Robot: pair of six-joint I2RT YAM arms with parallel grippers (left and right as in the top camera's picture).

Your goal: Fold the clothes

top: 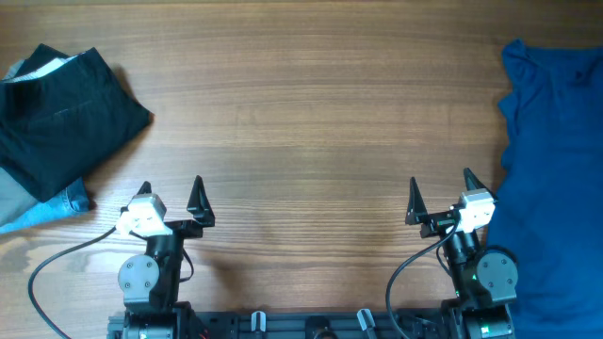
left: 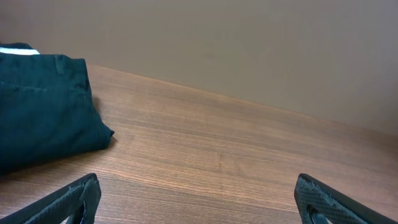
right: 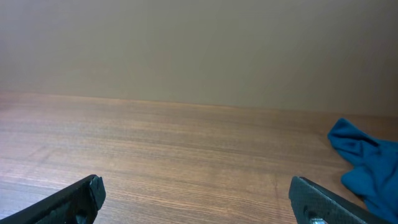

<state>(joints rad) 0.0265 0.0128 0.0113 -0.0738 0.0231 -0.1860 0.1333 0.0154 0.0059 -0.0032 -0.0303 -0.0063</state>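
The left gripper [top: 171,185] is spread as wide as it goes, and nothing is held in it. Its two fingers [top: 199,200] are black, hard and pointed, like small thorns. A rough dotted skin is seen on them in the left wrist view. The right gripper [top: 440,179] is spread just as wide, and nothing is held in it either. Both grippers are raised above the bench at its near edge, with their tips pointed toward the far side. A white block [top: 141,217] is seen behind the left fingers, and a round grey joint [top: 139,276] below that. The right arm is built the same way. A thin black cable [top: 38,273] is looped out from the left arm.

The bench is made of smooth brown wood with fine lines running side to side. A plain tan wall [left: 249,43] is seen behind it in the wrist views.

The black shorts [top: 71,108] are laid at the far left corner of the bench, well apart from the left gripper. They are soft and folded into a flat, blocky shape, with a white label [left: 18,51] at the top edge. A grey garment [top: 11,193] is tucked under them, and a pale blue bit of cloth [top: 52,209] sticks out beside it. The bright-blue garment [top: 556,179] is spread along the right edge, soft and wavy, near the right gripper.
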